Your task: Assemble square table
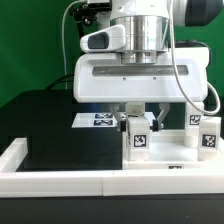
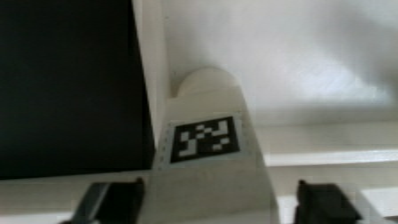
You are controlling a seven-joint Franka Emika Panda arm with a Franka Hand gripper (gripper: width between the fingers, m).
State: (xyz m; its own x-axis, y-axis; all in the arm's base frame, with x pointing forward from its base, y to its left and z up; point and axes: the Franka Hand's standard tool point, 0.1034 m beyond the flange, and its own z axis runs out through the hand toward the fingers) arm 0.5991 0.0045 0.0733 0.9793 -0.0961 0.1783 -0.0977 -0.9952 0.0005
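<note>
Arm vertical, gripper (image 1: 139, 121) pointing down, fingers (image 2: 111, 201) apart.

Leg block (image 2: 210, 150): white plastic, smooth, slightly satin; printed black-white tag, matt.
Border wall (image 1: 60, 181): white plastic, smooth, matt.
Table surface (image 1: 40, 120): black, matt, cloth-like.
Arm housing (image 1: 140, 75): white plastic, glossy.
Finger pads (image 2: 118, 200): black, matt.

Pincer (image 1: 137, 124) hemmed by border wall (image 1: 60, 181) and tagged leg (image 1: 208, 139).

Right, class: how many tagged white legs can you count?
3: one leg flanked by the gripper, two more legs near the exterior view's right edge. More may hide behind the arm.
</note>
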